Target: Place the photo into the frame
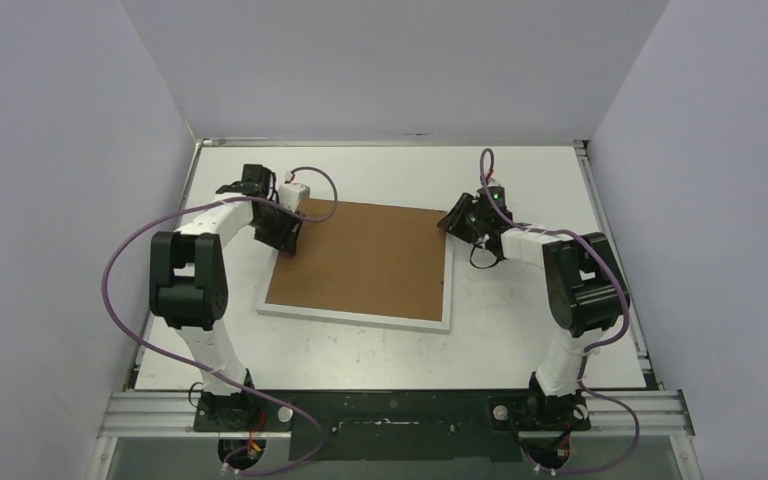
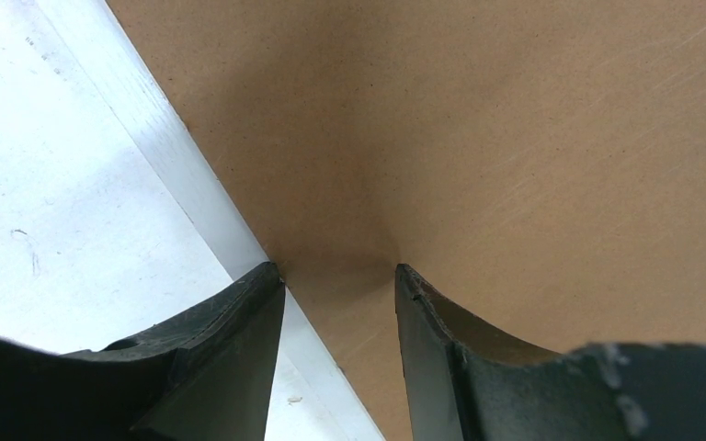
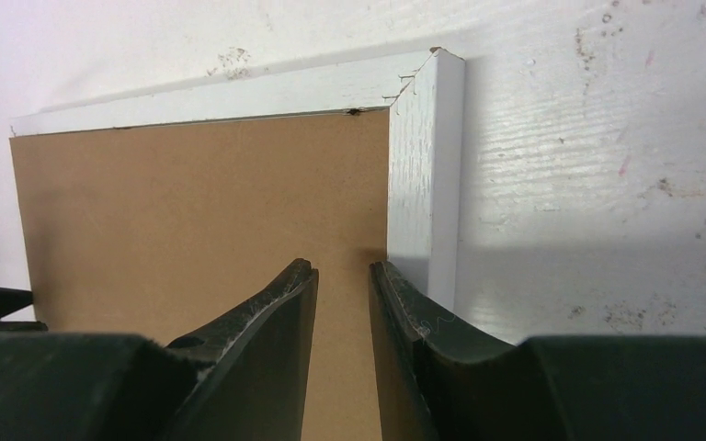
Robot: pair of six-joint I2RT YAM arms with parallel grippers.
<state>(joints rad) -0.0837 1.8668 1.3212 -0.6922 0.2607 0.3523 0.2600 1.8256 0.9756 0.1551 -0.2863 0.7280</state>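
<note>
Left gripper [image 2: 338,268]: jaws partly apart, nothing between them, tips about midway along left side of frame, one by the white rail, one over board [image 1: 360,260]. Right gripper [image 3: 342,265]: narrow gap, empty, tips over board just inside far-right corner. Frame flat on table [image 1: 520,350], back up, board filling it.

Brown backing board [image 1: 360,260] flat on scuffed white table [image 1: 520,350]; pale walls [image 1: 60,150] around.
</note>
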